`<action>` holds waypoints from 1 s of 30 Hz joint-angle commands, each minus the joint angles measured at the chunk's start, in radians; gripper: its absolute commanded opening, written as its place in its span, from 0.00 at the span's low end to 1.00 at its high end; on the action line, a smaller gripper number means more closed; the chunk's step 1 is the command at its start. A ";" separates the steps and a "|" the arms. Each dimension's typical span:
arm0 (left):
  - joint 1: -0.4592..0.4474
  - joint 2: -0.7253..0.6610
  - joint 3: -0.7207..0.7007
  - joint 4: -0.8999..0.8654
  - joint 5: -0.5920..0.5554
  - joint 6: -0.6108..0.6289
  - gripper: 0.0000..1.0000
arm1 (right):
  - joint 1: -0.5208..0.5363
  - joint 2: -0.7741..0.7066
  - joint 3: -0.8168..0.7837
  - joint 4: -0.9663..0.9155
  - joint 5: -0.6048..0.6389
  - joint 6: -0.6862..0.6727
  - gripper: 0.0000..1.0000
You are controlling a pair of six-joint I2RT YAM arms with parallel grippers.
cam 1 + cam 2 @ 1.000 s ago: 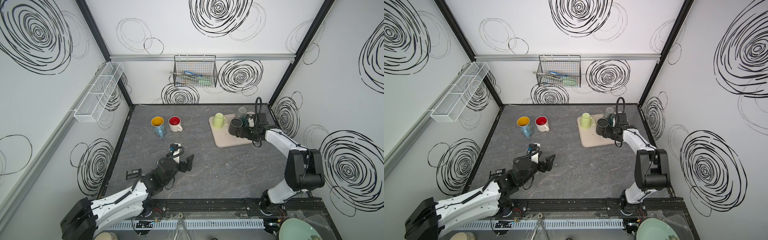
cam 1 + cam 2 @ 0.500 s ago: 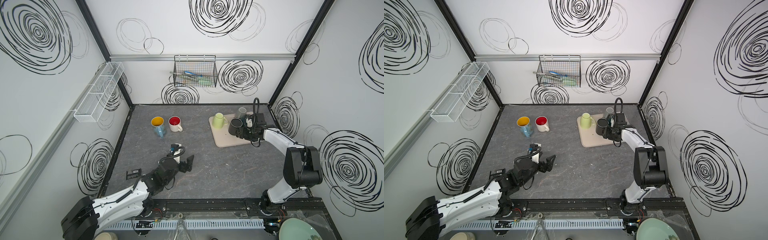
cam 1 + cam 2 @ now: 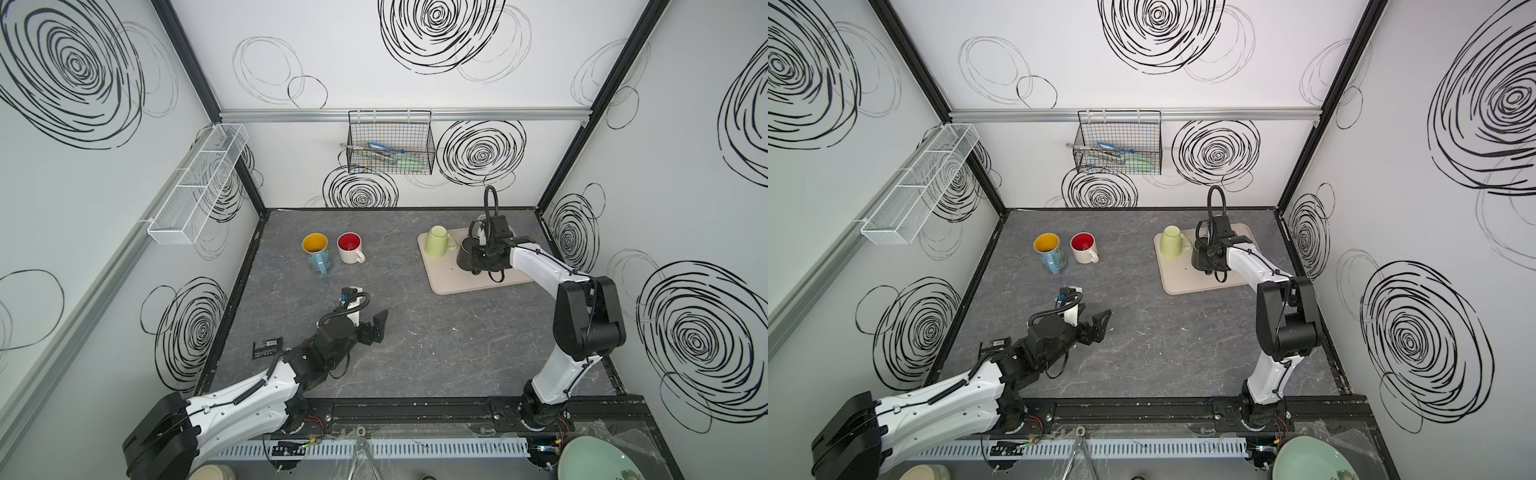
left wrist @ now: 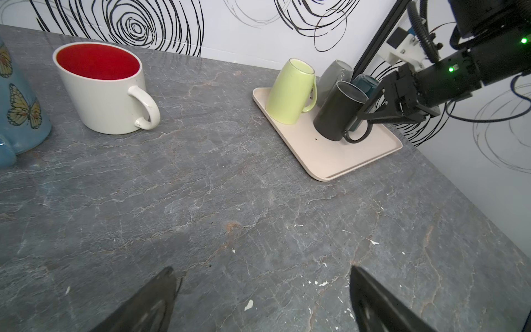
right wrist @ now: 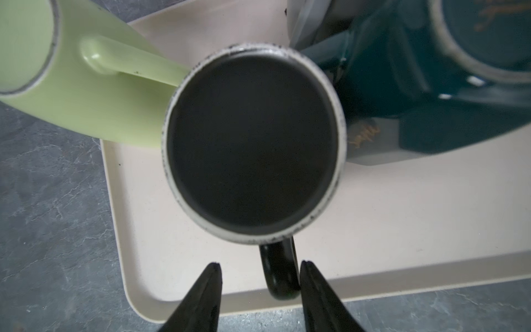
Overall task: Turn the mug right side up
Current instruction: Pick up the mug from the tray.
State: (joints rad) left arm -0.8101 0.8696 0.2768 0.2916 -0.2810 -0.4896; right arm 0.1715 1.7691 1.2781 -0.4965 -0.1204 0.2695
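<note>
We find a grey, marble-veined tabletop point(image 3: 415, 340) enclosed by white walls drawn with black swirls. From the left, a white mesh shelf point(image 3: 195, 191) is on the side wall and a black wire basket point(image 3: 390, 145) hangs on the back wall. On the tabletop a blue mug with a yellow interior point(image 3: 318, 253) stands upright, with a white mug with a red interior point(image 3: 350, 249) just beside it. Towards the right lies a beige rectangular tray point(image 3: 465, 282). It carries a pale green mug point(image 3: 438, 241) and, beside it, the dark grey ceramic mug point(image 3: 464, 257), both inverted.

In both top views the arm covers much of the tray's far side. The left wrist view shows a grey mug point(image 4: 334, 74) and a teal mug point(image 4: 365, 83) behind the dark one. Only the right wrist view shows the dark mug's handle point(image 5: 280, 273) closely.

The left gripper point(image 4: 261, 268) hangs low over bare tabletop, jaws spread wide and holding nothing. The right gripper point(image 5: 260, 264) is partly open and straddles that handle. One finger is against it and the other is just clear, so there is no grasp yet.
</note>
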 commanded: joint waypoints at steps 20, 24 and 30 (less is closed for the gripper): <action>0.011 0.009 -0.017 0.072 0.034 -0.020 0.96 | 0.066 0.116 0.149 -0.146 0.193 -0.046 0.26; 0.011 0.006 -0.017 0.070 0.037 -0.022 0.96 | 0.068 0.142 0.170 -0.163 0.203 -0.044 0.24; 0.010 0.004 -0.019 0.070 0.036 -0.021 0.96 | 0.085 0.152 0.190 -0.169 0.184 -0.041 0.00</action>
State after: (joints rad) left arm -0.8055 0.8761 0.2672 0.3153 -0.2470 -0.5022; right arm 0.2440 1.9015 1.4410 -0.6304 0.0574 0.2298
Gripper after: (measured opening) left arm 0.960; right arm 0.090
